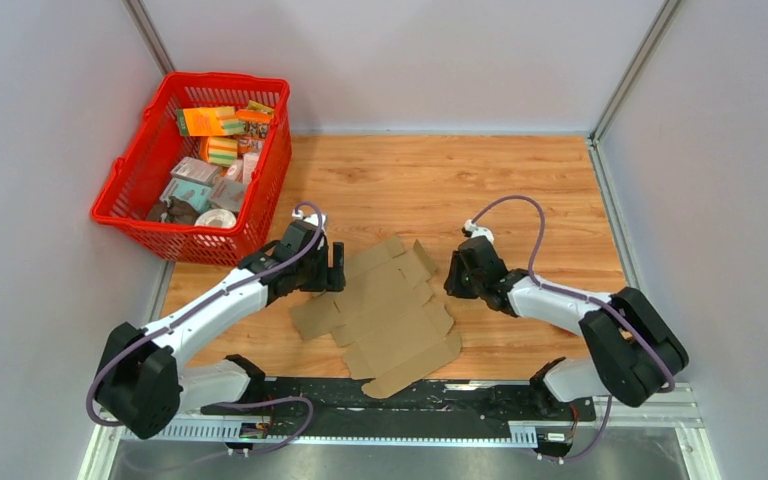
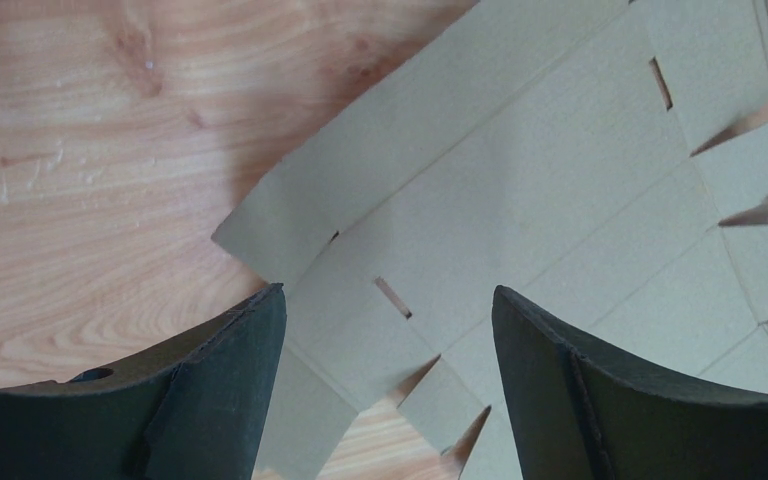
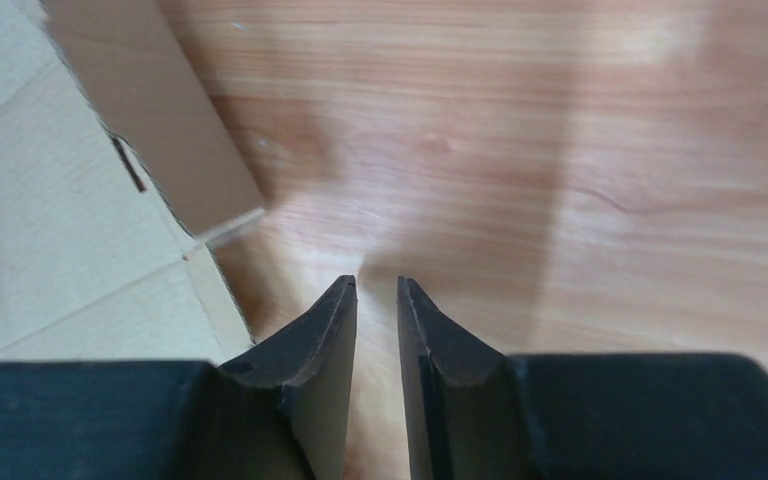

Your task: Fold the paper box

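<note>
The paper box [image 1: 385,310], a flat sheet, looked light and easy to bend. It lay on the tabletop [image 1: 520,190] under the wide-open, empty left fingers [image 2: 230,390], and its long axis seemed to pass between both pairs. The right fingers [image 3: 325,340], open only a slit and holding nothing, stood just beside an edge flap, probably the best place to grip.

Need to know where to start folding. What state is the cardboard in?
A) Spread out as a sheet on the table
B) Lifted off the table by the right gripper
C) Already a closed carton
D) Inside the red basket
A: the cardboard lies spread out as one sheet on the table, its tabbed flaps not folded up into walls.
</note>
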You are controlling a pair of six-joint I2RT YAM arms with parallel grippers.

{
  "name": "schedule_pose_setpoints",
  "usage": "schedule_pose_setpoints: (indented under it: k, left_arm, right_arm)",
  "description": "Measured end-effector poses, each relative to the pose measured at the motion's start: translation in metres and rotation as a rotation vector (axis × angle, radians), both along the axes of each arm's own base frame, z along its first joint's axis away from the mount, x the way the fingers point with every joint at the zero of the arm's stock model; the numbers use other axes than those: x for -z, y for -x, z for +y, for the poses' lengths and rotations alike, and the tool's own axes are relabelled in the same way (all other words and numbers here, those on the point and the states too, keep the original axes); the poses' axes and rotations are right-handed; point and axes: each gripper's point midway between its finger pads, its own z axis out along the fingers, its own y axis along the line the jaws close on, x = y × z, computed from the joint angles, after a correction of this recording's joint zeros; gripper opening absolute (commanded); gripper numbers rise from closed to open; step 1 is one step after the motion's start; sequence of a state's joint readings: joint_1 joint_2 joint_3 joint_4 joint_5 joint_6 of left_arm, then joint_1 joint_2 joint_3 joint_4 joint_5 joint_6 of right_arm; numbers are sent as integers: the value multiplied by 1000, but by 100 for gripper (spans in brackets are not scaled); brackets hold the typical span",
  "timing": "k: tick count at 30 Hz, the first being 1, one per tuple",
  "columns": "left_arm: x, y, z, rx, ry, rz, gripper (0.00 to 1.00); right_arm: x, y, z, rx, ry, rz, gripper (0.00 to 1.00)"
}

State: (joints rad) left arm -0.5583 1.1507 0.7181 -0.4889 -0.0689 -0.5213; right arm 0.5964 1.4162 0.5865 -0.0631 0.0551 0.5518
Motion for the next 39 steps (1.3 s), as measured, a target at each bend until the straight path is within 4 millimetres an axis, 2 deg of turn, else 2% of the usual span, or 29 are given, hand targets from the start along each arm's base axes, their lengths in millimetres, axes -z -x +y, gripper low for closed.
schedule_pose_setpoints:
  k: [2,3,5,6,11,15,17,19,20,23,25,26,28,29,31,32,35,39]
  left_arm:
    - [1,-7,-3,0,-4,2,83]
    - [1,-11,-5,1,-6,3,83]
    - [1,-17,-7,2,-11,-2,85]
    - [0,-19,-7,-1,-12,-7,86]
    - [-8,-22,-2,-12,-8,-46,89]
    - [-14,-10,6,-18,23,-87,89]
    - [-18,0,8,-12,54,-107,88]
    - [-22,6,8,-3,85,-122,88]
    - [-23,8,7,3,97,-127,88]
    - [-29,12,4,16,123,-138,88]
    - [-31,13,4,22,129,-143,88]
    - [-31,14,3,27,132,-140,88]
    - [-31,14,2,33,136,-137,88]
    - [-30,15,1,37,138,-132,88]
    - [-28,16,0,44,140,-122,87]
    - [-26,16,0,46,138,-113,87]
    - [-18,17,-1,49,123,-82,86]
    - [-12,16,-1,52,104,-57,86]
  right_arm:
    - [1,4,-13,41,15,-18,34]
    - [0,6,-16,49,15,-25,46]
    - [-9,9,-18,39,8,-56,57]
    - [-16,8,-17,27,-2,-78,66]
    - [-60,-6,7,-122,-52,-190,75]
    - [-87,-40,42,-226,-66,-220,79]
    - [-94,-65,65,-279,-59,-225,74]
    - [-93,-87,83,-336,-30,-205,73]
    - [-92,-99,93,-367,-19,-198,69]
    - [-78,-113,112,-454,3,-146,65]
    - [-63,-110,116,-505,11,-100,59]
    - [-54,-103,116,-532,11,-66,51]
    - [-40,-91,113,-571,14,0,43]
    - [-36,-87,113,-582,9,19,36]
    - [-31,-81,113,-601,-4,51,28]
    - [-29,-79,114,-608,-14,62,19]
    - [-27,-79,113,-599,-28,72,2]
    - [-17,-80,98,-541,8,77,0]
